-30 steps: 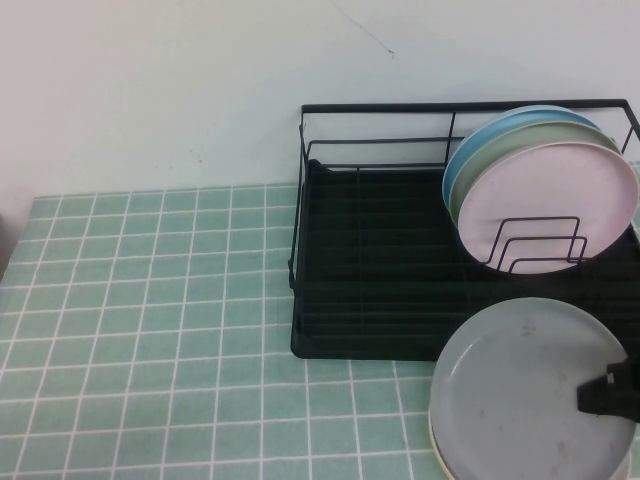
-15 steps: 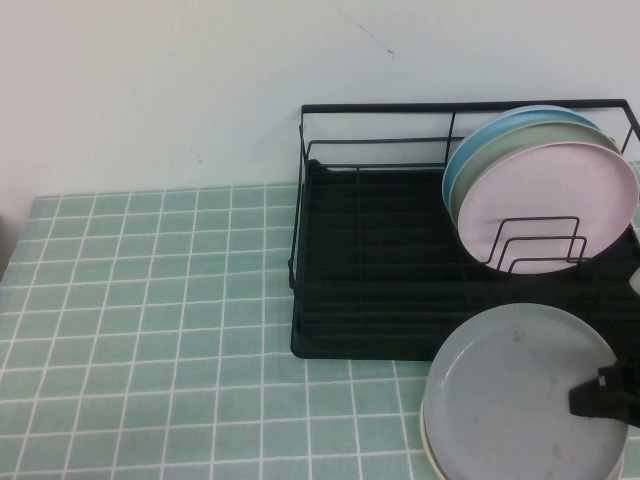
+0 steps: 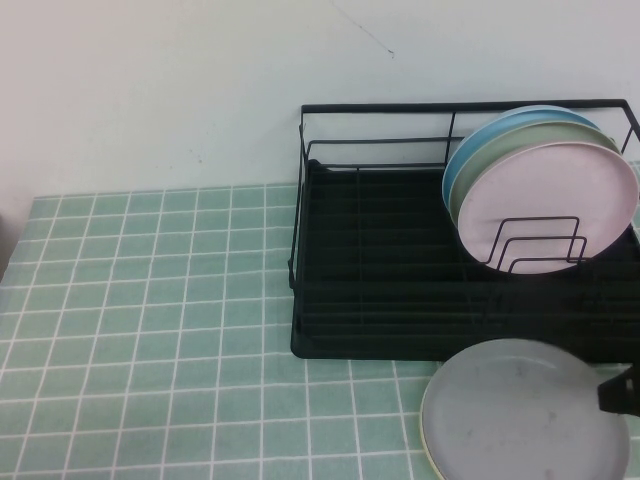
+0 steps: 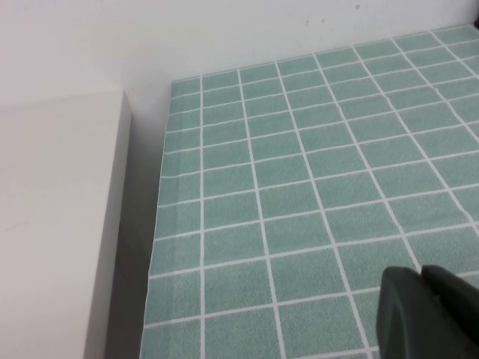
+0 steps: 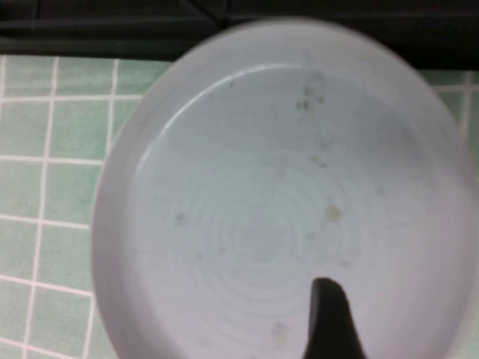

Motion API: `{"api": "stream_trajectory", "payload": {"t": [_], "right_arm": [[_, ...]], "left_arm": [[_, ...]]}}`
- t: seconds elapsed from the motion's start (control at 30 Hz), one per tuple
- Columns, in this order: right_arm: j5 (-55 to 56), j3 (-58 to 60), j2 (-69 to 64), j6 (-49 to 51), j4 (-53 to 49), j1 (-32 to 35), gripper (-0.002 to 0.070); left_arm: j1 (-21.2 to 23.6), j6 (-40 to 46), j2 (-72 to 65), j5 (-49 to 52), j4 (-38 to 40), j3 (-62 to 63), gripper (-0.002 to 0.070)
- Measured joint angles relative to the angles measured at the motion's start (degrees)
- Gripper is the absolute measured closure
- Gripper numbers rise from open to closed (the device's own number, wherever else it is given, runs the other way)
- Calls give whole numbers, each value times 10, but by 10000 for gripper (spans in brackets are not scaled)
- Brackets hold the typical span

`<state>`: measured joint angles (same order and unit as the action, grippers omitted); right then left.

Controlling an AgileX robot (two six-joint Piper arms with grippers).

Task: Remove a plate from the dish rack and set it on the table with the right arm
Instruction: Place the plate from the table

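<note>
- The round pale grey plate (image 3: 522, 410) with a low rim and a few small dark specks lies flat, face up, on the worktop of small mint-green square tiles with white grid lines (image 3: 150, 320).
- It sits just in front of the black wire rectangular dish rack (image 3: 400, 290), at the rack's near right corner, its far edge close against the rack's base.
- A thin cream-white rim (image 3: 430, 445) shows under the grey plate's left edge, so it appears to rest on another plate.
- The right gripper (image 3: 622, 393) is at the plate's right edge, only a dark part of it in the high view; the right wrist view shows one black finger (image 5: 329, 321) over the plate's inner face.
- The right jaws are opening and letting go of the rim.
- In the rack's right end, three plates stand tilted on edge behind upright wire dividers (image 3: 535, 245): a pink plate (image 3: 550, 205) in front, a pale green plate (image 3: 530, 135) behind it, a light blue plate (image 3: 500, 125) at the back.
- The left gripper (image 4: 430, 310) hovers above bare tiles near the worktop's left edge, beside a white surface (image 4: 60, 224); its dark jaws look closed together.
</note>
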<state>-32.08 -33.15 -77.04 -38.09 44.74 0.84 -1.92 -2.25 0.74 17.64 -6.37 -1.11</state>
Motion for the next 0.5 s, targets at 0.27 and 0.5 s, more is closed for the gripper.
{"api": "stream_trajectory", "payload": {"t": [0.27,0.5], "right_arm": [[-17,0,102,75,-90,0,265],[-80,0,233,59,-105,0,531]], "left_arm": [[0,0,0,0,0,0,678],[0,0,0,0,0,0,678]]}}
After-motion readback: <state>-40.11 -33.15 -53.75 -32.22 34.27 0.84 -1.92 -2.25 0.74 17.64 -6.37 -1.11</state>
